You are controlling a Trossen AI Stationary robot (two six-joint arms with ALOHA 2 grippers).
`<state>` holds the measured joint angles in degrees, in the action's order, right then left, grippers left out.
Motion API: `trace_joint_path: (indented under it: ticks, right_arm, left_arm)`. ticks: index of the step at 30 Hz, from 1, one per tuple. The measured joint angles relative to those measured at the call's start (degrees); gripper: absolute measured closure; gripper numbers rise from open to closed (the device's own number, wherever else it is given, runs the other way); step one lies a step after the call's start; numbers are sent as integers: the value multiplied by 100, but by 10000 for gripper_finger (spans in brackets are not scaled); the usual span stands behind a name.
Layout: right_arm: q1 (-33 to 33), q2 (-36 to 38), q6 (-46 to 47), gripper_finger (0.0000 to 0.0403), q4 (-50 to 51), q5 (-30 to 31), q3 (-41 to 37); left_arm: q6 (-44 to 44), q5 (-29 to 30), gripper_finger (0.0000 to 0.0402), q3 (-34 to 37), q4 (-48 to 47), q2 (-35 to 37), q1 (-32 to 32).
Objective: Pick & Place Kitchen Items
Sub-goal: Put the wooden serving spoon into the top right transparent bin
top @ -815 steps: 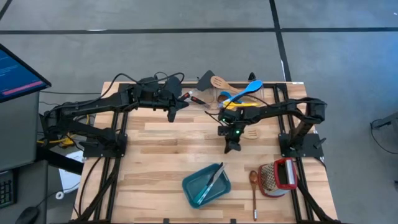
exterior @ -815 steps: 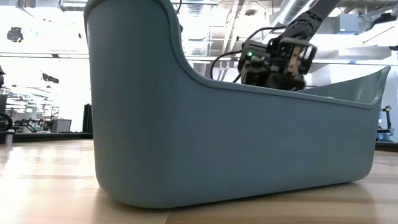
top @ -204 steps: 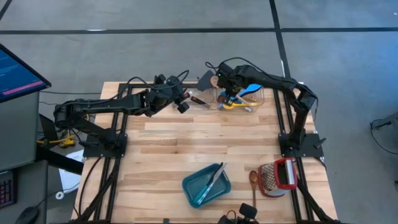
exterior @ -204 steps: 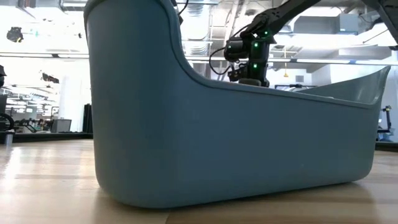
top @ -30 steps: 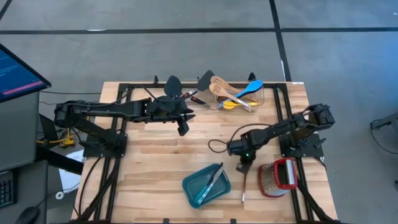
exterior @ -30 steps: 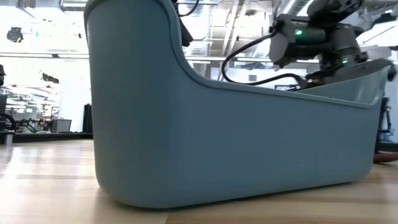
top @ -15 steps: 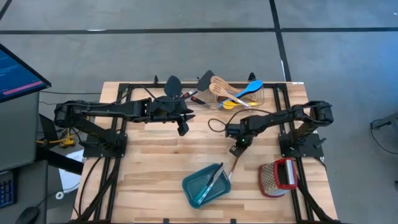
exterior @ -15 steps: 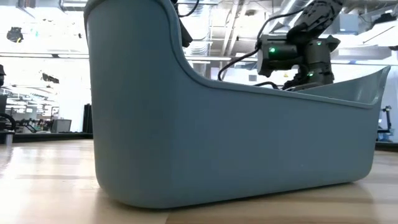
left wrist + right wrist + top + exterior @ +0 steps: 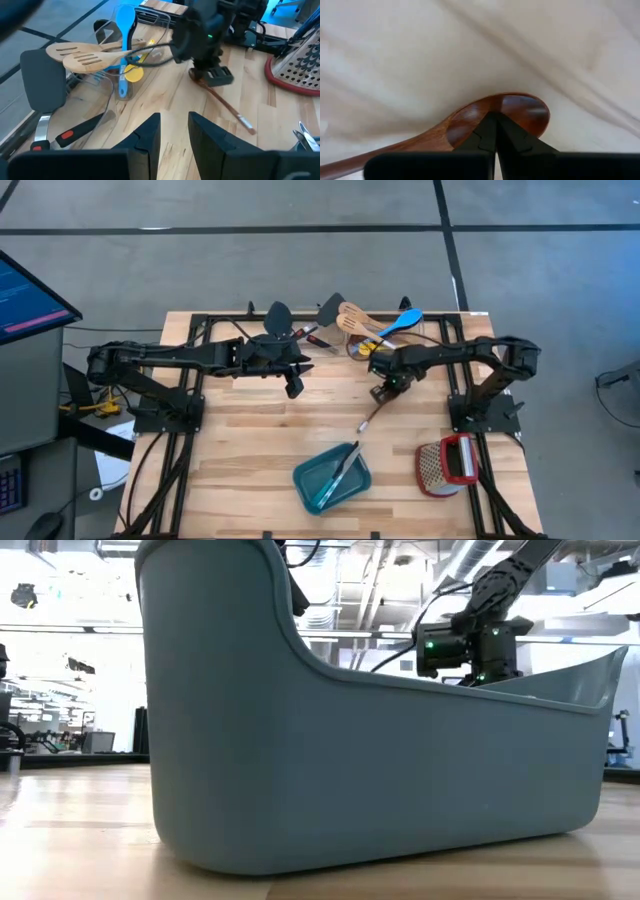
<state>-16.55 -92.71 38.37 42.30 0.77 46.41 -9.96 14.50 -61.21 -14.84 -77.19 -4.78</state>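
Note:
My right gripper (image 9: 384, 389) is over the table's far middle, near the clear container (image 9: 392, 338), and is shut on a brown wooden spoon (image 9: 371, 413). That container holds pale slotted spatulas (image 9: 352, 314), a blue spoon (image 9: 401, 322) and a yellow spoon (image 9: 374, 349). A black spatula (image 9: 330, 307) and a black ladle (image 9: 277, 314) lie by the far edge. My left gripper (image 9: 293, 387) is open, holds nothing and stays left of centre. The left wrist view shows its fingers (image 9: 148, 135) facing the right gripper (image 9: 214, 76) and the spoon (image 9: 227, 107). My right gripper pinches the brown spoon's bowl (image 9: 520, 111) between its two shut fingers (image 9: 487, 131), coming from above and pointing down. The handle (image 9: 366, 421) slants away from the fingers toward the near left. I cannot tell whether the handle's free end (image 9: 248, 129) touches the table.
A teal bin (image 9: 318, 483) with a slim metal utensil (image 9: 343, 463) in it sits near the table's near edge and fills the low view (image 9: 300, 770). A red-framed grater (image 9: 447, 463) lies at the near right. Bare wood lies between the two grippers.
My right gripper has carried the brown spoon from beside the grater at the near right toward the far edge, up to the clear container. The spoon's handle has swung from pointing at the near edge to pointing near-left. The left arm has shifted a little and opened its gripper.

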Motion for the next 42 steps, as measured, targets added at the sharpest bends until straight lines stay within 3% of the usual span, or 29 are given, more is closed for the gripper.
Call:
trace_joint_path:
  ticks: [11, 21, 24, 31, 42]
  right_arm:
    - [-554, 0, 1298, 403, -215, -233, 2]
    - [-558, -137, 1979, 403, -2127, -549, 2]
    - [-562, -247, 2002, 403, -2117, -622, -7]
    - [-393, -573, 2071, 403, -2352, -865, 44]
    - [-221, -575, 2258, 403, -2508, -860, 26]
  left_arm:
    - [0, 0, 316, 0, -21, 0, 0]
    - [-36, -2, 316, 21, -115, 0, 0]
    - [-290, -84, 316, 184, -318, 0, -2]
    - [-1077, -1060, 316, 976, -299, 0, 44]
    - [-1296, -886, 316, 1486, 273, -7, 251]
